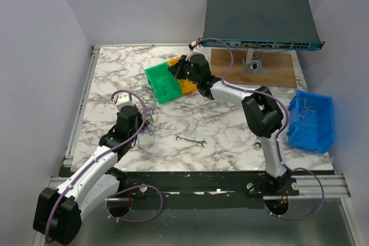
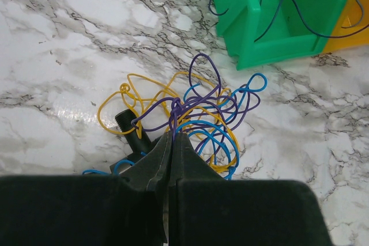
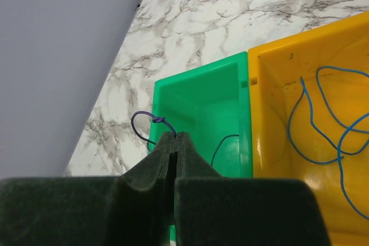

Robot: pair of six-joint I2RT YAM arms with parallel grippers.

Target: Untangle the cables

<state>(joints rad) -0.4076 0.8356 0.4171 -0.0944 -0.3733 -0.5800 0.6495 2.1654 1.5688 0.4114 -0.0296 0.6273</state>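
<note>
A tangle of thin cables in purple, yellow and blue lies on the marble table, also seen small in the top view. My left gripper is shut on a purple strand at the near edge of the tangle. My right gripper is shut on a separate knotted purple cable and holds it over the green bin. The green bin holds dark cables. The yellow bin beside it holds blue cables.
A black bolt-like piece lies under the tangle's left side. A wrench lies on the table centre. A blue bin stands at the right. A network switch on a wooden stand is at the back.
</note>
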